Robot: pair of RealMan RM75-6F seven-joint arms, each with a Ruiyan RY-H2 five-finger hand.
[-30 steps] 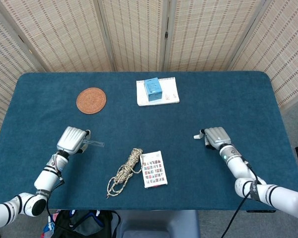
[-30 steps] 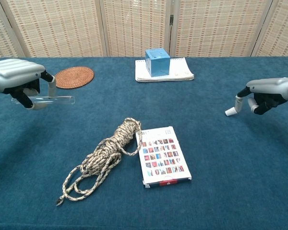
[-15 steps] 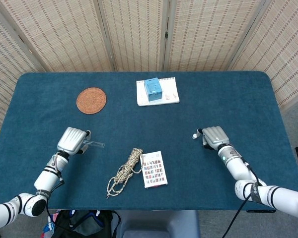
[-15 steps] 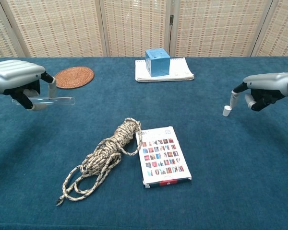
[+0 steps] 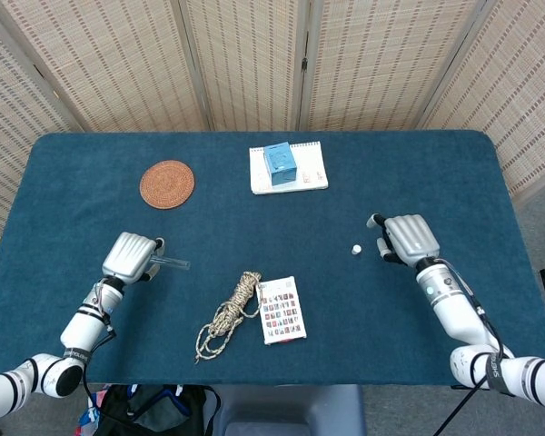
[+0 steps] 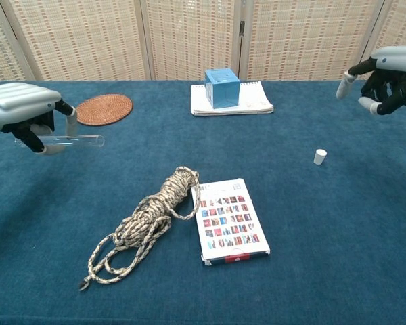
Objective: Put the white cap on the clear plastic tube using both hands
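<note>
Fingers (image 6: 62, 116) of the left hand (image 5: 132, 257) are wrapped around one end of the clear plastic tube (image 6: 74, 141), which is held level above the table (image 5: 454, 182) with its free end pointing toward the centre. Right hand (image 6: 387, 71) is raised off the cloth, holding nothing, its fingers loosely curled and apart. White cap (image 6: 319, 156) stands alone on the blue tabletop, below and just inward of the right hand, touching neither hand and well apart from the tube. Between the two hands lie a coiled rope (image 5: 229, 313) and, just beside it, a flat card of small coloured pictures (image 5: 282, 310). At the far side, a blue box (image 5: 279, 162) rests on a spiral notepad (image 5: 309, 173); a round woven coaster (image 5: 166, 183) lies to its left.
</note>
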